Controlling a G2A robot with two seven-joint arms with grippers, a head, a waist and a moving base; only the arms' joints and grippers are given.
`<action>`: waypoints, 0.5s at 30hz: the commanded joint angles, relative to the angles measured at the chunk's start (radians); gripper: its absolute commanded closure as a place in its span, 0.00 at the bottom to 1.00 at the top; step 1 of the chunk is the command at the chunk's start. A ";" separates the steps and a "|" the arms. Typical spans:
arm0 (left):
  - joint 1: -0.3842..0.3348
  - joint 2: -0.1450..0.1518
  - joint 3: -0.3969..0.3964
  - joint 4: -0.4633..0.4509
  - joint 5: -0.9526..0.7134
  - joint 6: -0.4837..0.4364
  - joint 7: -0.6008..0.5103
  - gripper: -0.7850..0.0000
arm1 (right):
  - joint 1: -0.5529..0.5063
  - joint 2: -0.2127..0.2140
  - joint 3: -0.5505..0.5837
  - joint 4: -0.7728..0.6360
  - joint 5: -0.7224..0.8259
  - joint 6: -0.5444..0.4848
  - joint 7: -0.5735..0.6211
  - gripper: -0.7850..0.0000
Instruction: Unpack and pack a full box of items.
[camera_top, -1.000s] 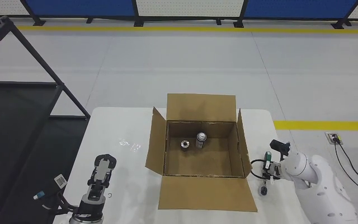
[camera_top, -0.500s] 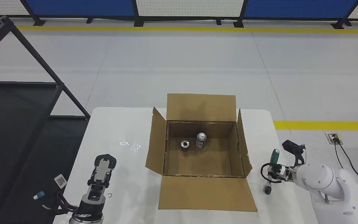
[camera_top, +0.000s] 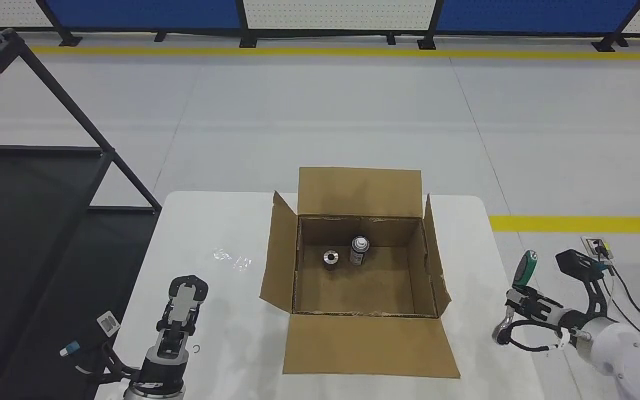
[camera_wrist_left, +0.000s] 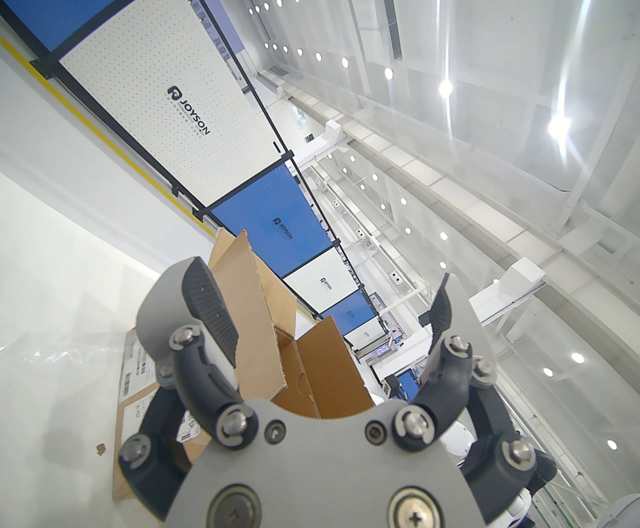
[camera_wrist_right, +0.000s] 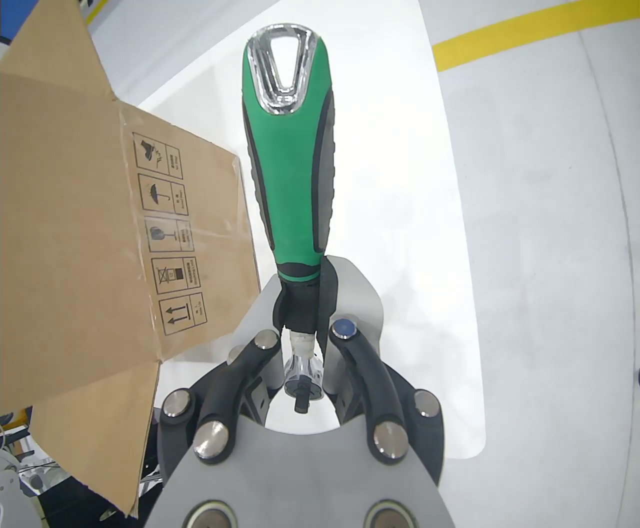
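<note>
An open cardboard box (camera_top: 362, 262) stands in the middle of the white table (camera_top: 215, 300); inside it are a small spray can (camera_top: 359, 250) and a short metal cylinder (camera_top: 329, 258). My right gripper (camera_top: 519, 305) is beyond the table's right edge, shut on a green-handled ratchet wrench. In the right wrist view the fingers (camera_wrist_right: 327, 295) clamp the ratchet wrench just below its green handle, beside the box flap (camera_wrist_right: 100, 215). My left gripper (camera_top: 184, 305) rests open and empty at the table's front left, its pads (camera_wrist_left: 210, 310) spread wide.
A black metal rack (camera_top: 50, 180) stands left of the table. A clear plastic scrap (camera_top: 232, 259) lies on the table left of the box. A yellow floor line (camera_top: 560, 223) runs to the right. The box's front flap (camera_top: 370, 345) lies flat toward me.
My right gripper has carried the ratchet wrench from beside the box's right flap out to the right, past the table edge. The left arm has stayed still.
</note>
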 joint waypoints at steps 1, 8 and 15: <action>0.000 0.000 0.000 0.000 0.000 0.000 0.000 0.00 | 0.004 0.000 -0.001 0.006 0.000 0.001 0.000 1.00; 0.000 0.000 0.000 0.000 0.000 0.000 0.000 0.00 | 0.004 0.000 -0.001 0.006 0.000 0.001 0.000 1.00; 0.000 0.000 0.000 0.000 0.000 0.000 0.000 0.00 | -0.003 -0.002 -0.017 0.031 0.008 -0.010 -0.025 1.00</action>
